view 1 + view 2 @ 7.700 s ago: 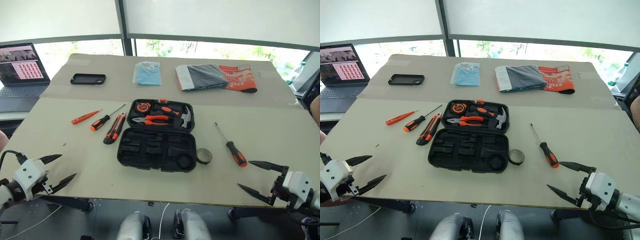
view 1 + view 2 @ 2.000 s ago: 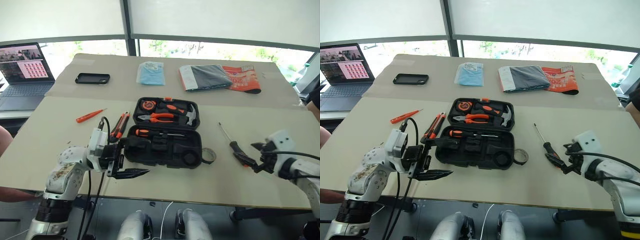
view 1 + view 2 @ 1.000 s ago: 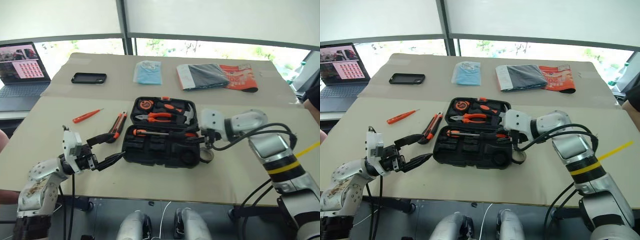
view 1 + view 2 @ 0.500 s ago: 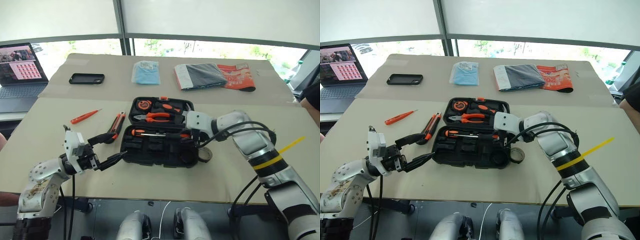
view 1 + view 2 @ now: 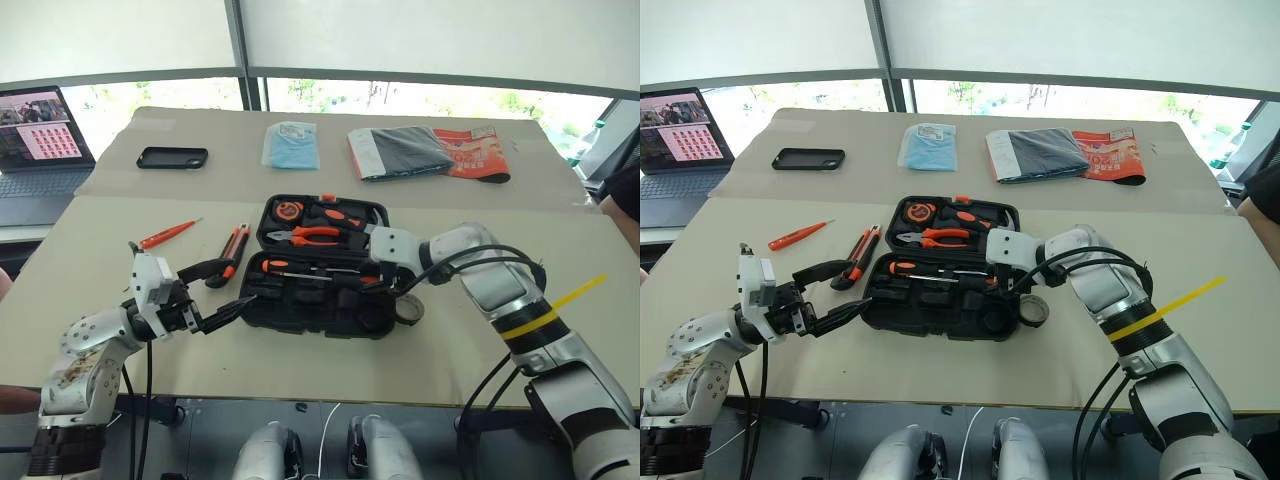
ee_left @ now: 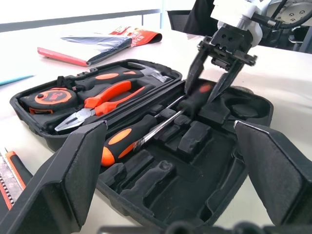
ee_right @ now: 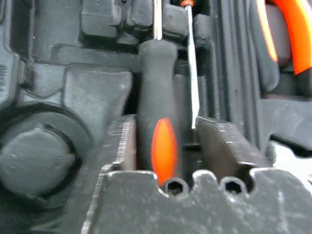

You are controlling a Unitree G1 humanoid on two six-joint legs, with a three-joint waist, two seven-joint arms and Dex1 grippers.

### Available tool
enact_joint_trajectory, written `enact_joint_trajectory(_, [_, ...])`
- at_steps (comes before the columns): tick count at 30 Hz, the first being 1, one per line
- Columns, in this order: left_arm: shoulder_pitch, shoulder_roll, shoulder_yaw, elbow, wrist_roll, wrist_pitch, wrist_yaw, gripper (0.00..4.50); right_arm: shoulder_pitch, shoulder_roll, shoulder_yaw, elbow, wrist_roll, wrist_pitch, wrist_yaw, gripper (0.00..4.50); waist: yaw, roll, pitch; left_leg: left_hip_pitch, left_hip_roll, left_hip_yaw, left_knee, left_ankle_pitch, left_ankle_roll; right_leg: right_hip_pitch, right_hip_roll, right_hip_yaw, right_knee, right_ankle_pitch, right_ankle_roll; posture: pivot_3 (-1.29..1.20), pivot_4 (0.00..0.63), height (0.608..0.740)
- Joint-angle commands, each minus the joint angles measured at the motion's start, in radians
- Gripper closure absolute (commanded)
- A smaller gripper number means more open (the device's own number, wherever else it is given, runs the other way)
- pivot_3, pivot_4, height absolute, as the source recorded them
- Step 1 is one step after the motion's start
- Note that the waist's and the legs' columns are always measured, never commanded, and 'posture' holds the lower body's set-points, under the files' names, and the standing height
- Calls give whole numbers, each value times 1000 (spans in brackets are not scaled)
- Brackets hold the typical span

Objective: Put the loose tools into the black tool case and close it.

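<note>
Over the open black plastic clamshell tool case [image 5: 318,290], which sits mid-table and works as the landmark for everything, the right gripper [image 6: 210,83] is setting a black-and-orange-handled screwdriver [image 6: 195,99] into the moulded slots of the near half. Its black fingers straddle the handle with a gap showing on one side, so I'd say the jaws are parted and letting go rather than pinching. Another black-and-orange screwdriver [image 6: 127,139] already lies in the slot beside it. So this looks like the tail of step two of the loading. Still loose: the black-and-orange utility knife [image 5: 229,253] just off the case's left edge, the slim orange screwdriver [image 5: 163,235] further left of it, and the small dark tape roll [image 5: 1033,310] touching the case's right edge. The left gripper [image 5: 222,288] hangs at the case's near-left corner, fingers spread wide, holding nothing. Next move, I reckon: lift the right one clear, and send the left one for the knife.
</note>
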Motion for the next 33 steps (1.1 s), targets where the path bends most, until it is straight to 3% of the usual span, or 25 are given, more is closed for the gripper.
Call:
enact_joint_trajectory(1, [-14,7,6,5,5,-23,-2,0,-40,4,-74,-8,71,-86,33,899,0,0,0,0,0,0,0,0,0,0,0,0,0,0,0,0,150,740])
enact_joint_trajectory(6, [-5,-3,13,14,17,-40,8,0,-27,23,-178,-14,248,-69,126,899,0,0,0,0,0,0,0,0,0,0,1,0,0,0,0,0,150,740])
enact_joint_trajectory(9, [-7,-9,14,22,17,-49,15,0,12,82,-233,15,345,-28,123,1634,0,0,0,1,0,0,0,0,0,1,0,0,0,1,-1,0,150,740])
enact_joint_trajectory(17, [3,2,17,26,28,-52,21,0,64,132,-134,196,138,-283,0,4434,-1,0,0,1,0,1,0,0,0,0,0,0,1,1,-2,0,150,740])
enact_joint_trajectory(33, [40,53,27,40,29,2,34,0,54,204,-25,317,1,-327,-61,4434,-21,0,-1,8,4,1,-1,0,-9,3,1,2,3,1,-1,0,150,740])
